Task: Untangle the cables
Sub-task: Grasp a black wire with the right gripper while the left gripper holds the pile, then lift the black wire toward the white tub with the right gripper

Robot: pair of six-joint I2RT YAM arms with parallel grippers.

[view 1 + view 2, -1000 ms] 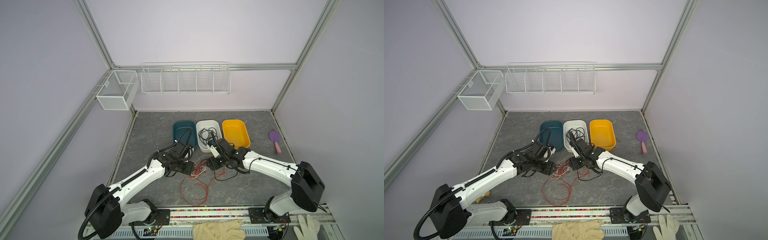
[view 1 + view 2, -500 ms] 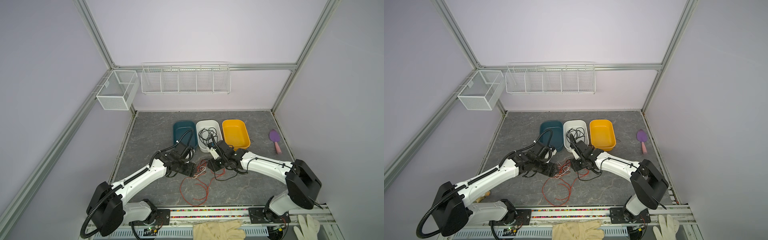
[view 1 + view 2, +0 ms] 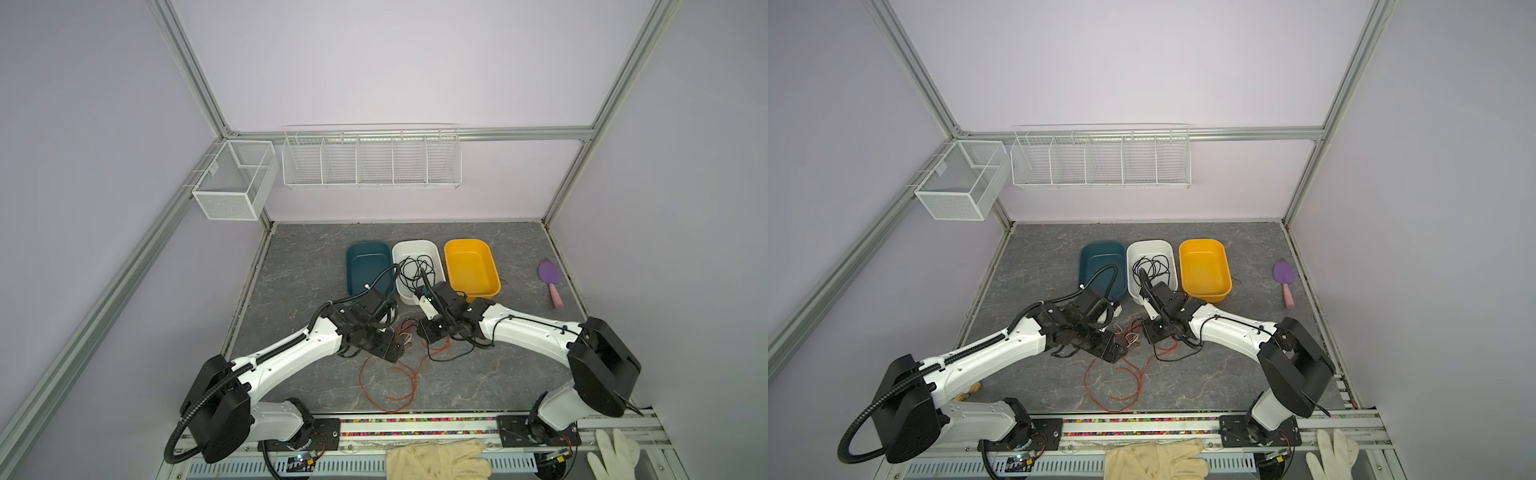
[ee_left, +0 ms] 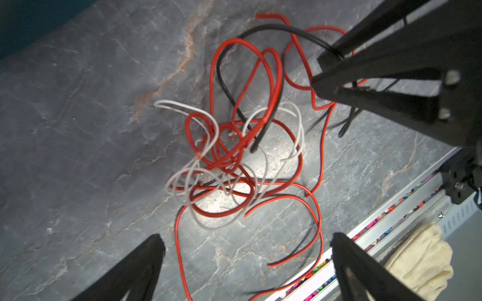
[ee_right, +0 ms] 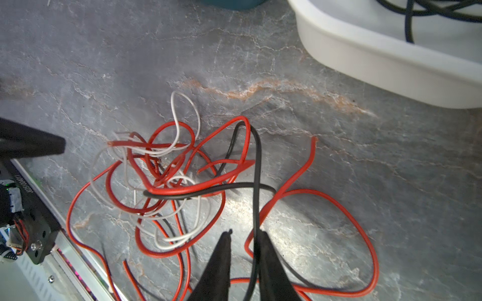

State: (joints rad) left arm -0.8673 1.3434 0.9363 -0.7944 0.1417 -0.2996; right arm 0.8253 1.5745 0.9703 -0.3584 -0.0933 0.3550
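Where: the cables (image 5: 187,189) lie in one messy pile on the worktop (image 3: 311,257), at 6 o'clock from the white tub (image 3: 415,242).
Black cable (image 5: 257,182): runs out of the pile and in between the right jaws.
Right gripper (image 5: 245,230): at 3 o'clock of the pile; jaws almost together round that cable, I cannot tell if it is pinched yet.
Left gripper (image 4: 246,235): at 8 o'clock; jaws wide apart, holding nothing.
Do it well: pinch tight first, I think, then pull slowly toward 3 o'clock. Stop if loops pull tight.
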